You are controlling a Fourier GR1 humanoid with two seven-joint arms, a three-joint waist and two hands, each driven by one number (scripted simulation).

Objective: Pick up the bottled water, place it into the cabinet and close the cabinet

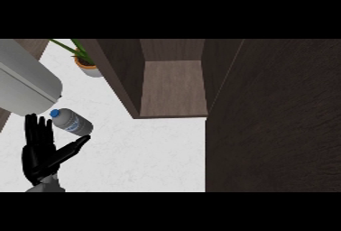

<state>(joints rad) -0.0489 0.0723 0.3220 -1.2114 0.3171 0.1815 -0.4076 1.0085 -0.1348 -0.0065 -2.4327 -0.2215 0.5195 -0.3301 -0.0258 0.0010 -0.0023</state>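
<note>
Left hand (41, 153) sits near the left edge, fingers straight and spread, holding nothing. Just beyond its thumb, the water bottle (73, 122) stands upright on the white counter (146, 153), blue cap on top. Farther right, the cabinet (173, 85) stands open, its dark door (279, 126) at right. A potted plant (86, 63) stands far left.

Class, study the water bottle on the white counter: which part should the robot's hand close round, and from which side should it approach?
Probably the round mid-body of the bottled water, below its blue cap. Come from the lower left, where the open left hand is: the bottle's side faces it, and the grey object crowds the far side.
</note>
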